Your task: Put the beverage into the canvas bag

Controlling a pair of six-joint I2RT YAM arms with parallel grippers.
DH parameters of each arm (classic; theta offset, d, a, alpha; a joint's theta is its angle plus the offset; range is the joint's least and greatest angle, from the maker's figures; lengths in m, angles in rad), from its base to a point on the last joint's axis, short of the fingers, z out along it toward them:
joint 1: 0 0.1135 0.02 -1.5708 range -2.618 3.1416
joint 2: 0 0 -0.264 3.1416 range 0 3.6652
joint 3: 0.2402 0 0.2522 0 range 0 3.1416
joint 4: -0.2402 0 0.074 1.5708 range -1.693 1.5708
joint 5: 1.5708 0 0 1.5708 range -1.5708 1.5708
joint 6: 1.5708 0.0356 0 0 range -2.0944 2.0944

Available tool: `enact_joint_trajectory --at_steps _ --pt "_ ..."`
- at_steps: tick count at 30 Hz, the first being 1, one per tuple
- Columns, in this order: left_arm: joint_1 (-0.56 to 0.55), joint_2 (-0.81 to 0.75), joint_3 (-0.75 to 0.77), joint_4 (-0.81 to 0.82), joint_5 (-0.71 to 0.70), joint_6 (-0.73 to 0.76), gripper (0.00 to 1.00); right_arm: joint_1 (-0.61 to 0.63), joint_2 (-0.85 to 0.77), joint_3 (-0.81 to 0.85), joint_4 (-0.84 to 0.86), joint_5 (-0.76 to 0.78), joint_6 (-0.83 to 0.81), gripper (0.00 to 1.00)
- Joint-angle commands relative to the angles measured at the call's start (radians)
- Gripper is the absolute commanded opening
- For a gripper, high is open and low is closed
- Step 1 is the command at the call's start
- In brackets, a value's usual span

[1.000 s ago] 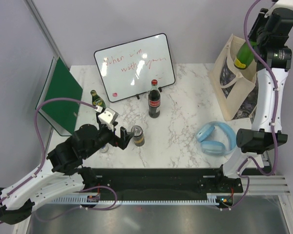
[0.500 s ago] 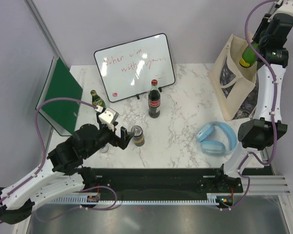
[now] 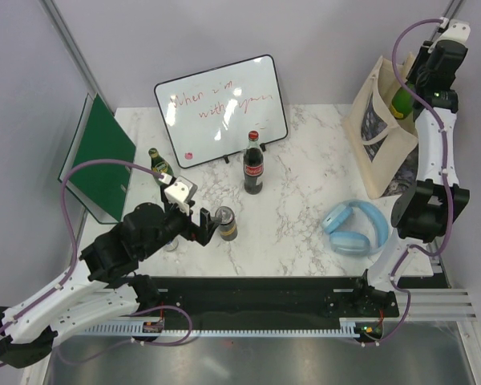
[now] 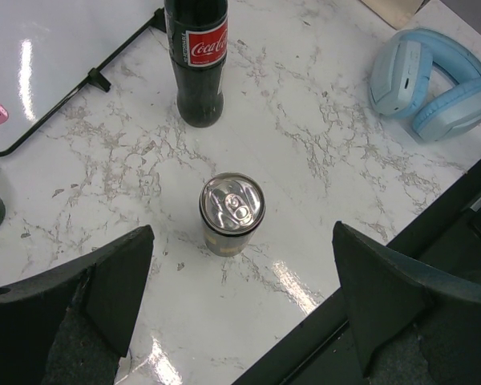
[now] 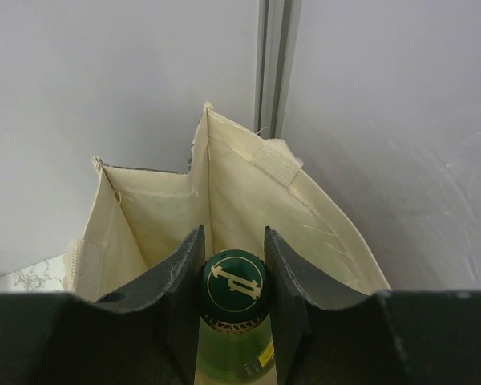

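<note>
**Right claw grips green bottle at the bag's mouth**

The right claw (image 5: 233, 245) is closed narrow on the neck of a glossy green glass bottle (image 5: 234, 290), its dark fingers pressing either side just under the round cap. The cap faces the wrist camera. The bottle's long axis runs away from the claw, base first, toward the bag (image 5: 248, 192). Beyond the fingertips the bag's matte cream cloth stands open, creased, with a stitched handle patch on its far wall. Only the top view shows the bag's dark printed side, but both views show the bottle's body at the mouth; how deep it sits cannot be told.

The left claw (image 4: 242, 231) is spread wide and holds nothing. A shiny-topped can (image 4: 231, 212) stands upright between its fingers, on the veined marble table (image 4: 321, 144). A cola bottle (image 4: 196, 60) stands beyond it, with smooth blue headphones (image 4: 433, 84) off to its right.
</note>
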Motion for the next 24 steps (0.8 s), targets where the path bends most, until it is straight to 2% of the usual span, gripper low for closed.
enact_joint_trajectory --at_steps 1,15,24 --pt "0.006 0.005 0.004 0.037 -0.005 0.035 1.00 -0.001 -0.032 -0.006 0.284 -0.017 -0.003 0.00" --pt "0.008 0.004 0.002 0.035 -0.007 0.035 1.00 -0.001 -0.010 -0.155 0.413 -0.071 -0.024 0.00" --pt "0.006 0.010 0.002 0.035 -0.007 0.037 1.00 -0.001 -0.004 -0.097 0.413 -0.058 -0.024 0.00"
